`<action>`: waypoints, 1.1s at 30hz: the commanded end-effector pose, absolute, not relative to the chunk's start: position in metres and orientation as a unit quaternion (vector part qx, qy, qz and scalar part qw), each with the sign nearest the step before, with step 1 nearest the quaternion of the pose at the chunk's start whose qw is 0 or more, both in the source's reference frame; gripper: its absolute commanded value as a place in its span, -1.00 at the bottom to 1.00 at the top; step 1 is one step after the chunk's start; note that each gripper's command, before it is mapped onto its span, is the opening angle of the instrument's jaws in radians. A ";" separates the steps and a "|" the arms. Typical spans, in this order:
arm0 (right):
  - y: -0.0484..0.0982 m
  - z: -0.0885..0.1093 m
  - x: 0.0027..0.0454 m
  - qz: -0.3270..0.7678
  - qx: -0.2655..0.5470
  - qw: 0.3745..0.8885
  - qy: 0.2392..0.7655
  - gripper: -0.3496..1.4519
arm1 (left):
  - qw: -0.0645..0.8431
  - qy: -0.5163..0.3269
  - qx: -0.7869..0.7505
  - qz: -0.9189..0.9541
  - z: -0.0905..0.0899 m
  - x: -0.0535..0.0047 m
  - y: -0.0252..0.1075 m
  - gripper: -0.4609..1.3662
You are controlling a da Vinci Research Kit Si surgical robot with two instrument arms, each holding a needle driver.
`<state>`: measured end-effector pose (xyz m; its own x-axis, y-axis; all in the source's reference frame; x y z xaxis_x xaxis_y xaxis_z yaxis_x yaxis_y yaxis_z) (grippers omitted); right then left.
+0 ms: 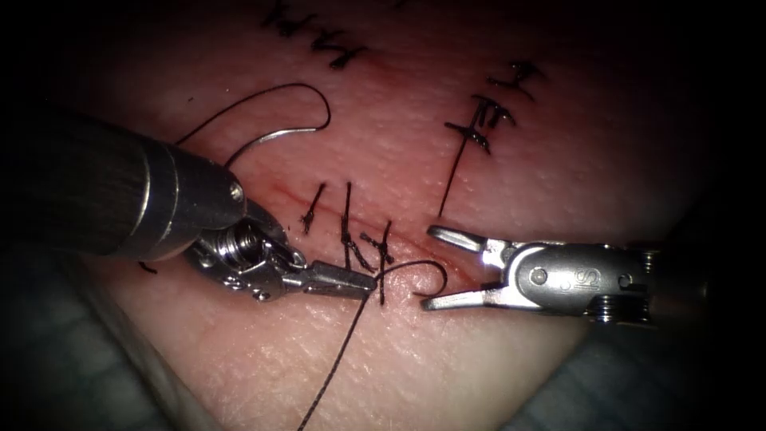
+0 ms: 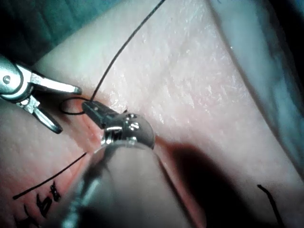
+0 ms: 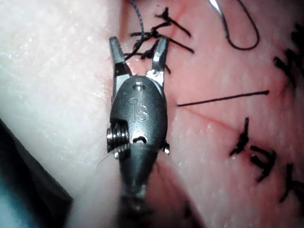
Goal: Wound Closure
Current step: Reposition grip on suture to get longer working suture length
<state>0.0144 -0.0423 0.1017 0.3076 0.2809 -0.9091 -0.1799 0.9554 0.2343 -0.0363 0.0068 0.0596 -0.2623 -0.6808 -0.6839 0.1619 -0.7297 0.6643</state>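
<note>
The tissue [image 1: 447,359] has a cut [image 1: 279,191] crossed by three dark stitches [image 1: 348,227]. My left tool [image 1: 363,282] comes in from the left and is shut on the thread [image 1: 335,367] just in front of the stitches; this also shows in the left wrist view, with the left tool [image 2: 90,106] gripping the thread [image 2: 123,47]. The thread curls into a small loop [image 1: 427,267] between the open jaws of my right tool [image 1: 431,267], which holds nothing. The curved needle [image 1: 271,137] lies free on the tissue, up and left of the cut. The right tool [image 3: 137,50] gapes over the stitches [image 3: 152,35].
A second row of stitches [image 1: 483,120] with a long thread tail [image 1: 451,183] sits to the upper right. More stitches [image 1: 335,52] line the far tissue. Dark cloth [image 1: 48,375] borders the tissue in front.
</note>
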 end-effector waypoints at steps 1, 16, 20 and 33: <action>-0.042 0.102 0.0143 0.160 0.053 0.804 0.570 -0.64 | 0.280 -0.238 0.540 -0.758 0.060 -0.0363 0.007 -0.88; -0.041 0.100 0.0130 0.185 0.026 0.805 0.563 -1.00 | 0.254 -0.222 0.549 -0.764 0.060 -0.0367 0.007 -0.20; -0.041 0.101 0.0126 0.188 0.021 0.809 0.557 -1.00 | 0.248 -0.216 0.556 -0.763 0.060 -0.0372 0.007 0.38; -0.040 0.103 0.0124 0.186 0.022 0.808 0.559 -1.00 | 0.264 -0.218 0.567 -0.749 0.060 -0.0368 0.003 0.72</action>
